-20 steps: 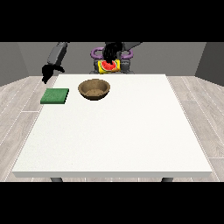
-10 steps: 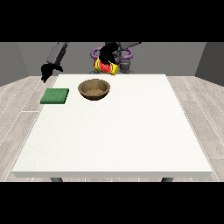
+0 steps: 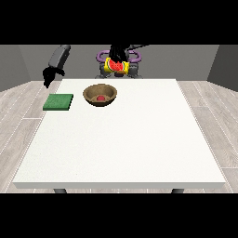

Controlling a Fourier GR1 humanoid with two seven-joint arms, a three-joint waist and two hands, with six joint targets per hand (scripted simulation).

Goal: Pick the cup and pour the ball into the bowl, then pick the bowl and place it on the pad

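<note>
Pour looks done: the red ball (image 3: 100,98) sits inside the wooden bowl (image 3: 100,95) at upper centre, while the hand at the view's right (image 3: 117,58) holds the yellow cup (image 3: 116,66) tipped above and behind it, fingers wrapped round it. Next up I'd guess ditching the cup, then carrying the bowl to the green pad (image 3: 58,102) just left of it; the hand at the view's left (image 3: 48,77) hangs above the pad, can't tell its fingers.

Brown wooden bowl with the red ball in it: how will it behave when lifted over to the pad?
The brown wooden bowl looks rigid, so it should probably keep its shape when gripped. Its rounded underside suggests it may rock if nudged. The red ball sits loose inside and will likely roll if the bowl tilts, so carrying it level to the green square pad seems wise.
</note>
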